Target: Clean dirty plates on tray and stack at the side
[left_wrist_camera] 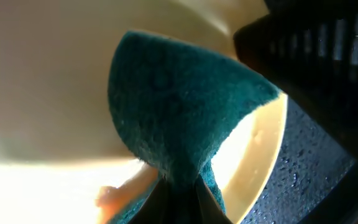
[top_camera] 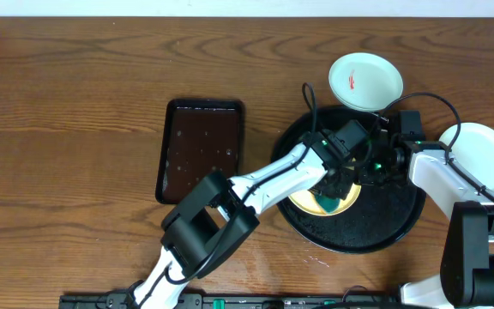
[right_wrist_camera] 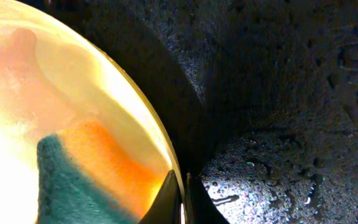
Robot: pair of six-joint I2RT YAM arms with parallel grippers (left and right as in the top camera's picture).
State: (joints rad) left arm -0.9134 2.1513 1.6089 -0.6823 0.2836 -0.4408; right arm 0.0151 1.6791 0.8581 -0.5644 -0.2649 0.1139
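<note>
Overhead, the left gripper (top_camera: 336,184) hangs over the black tray (top_camera: 388,225), clamped on a green sponge (top_camera: 328,204) that presses into the pale yellow plate (top_camera: 305,201) directly beneath it. The right gripper (top_camera: 370,168) meets the same plate at its rim, so the left arm works from above and the right from the edge. A red-smeared white plate (top_camera: 365,81) and a plain white plate (top_camera: 478,154) lie off the tray, near the right arm. In the left wrist view, the jaws pinch the sponge's folded tail and its broad face lies ahead of them in the plate's bowl. In the right wrist view, the right gripper (right_wrist_camera: 182,200) is closed on the plate's rim, with the plate to its left and the wet tray to its right. Scrubbing strokes would best run across the bowl, away from that pinned edge.
</note>
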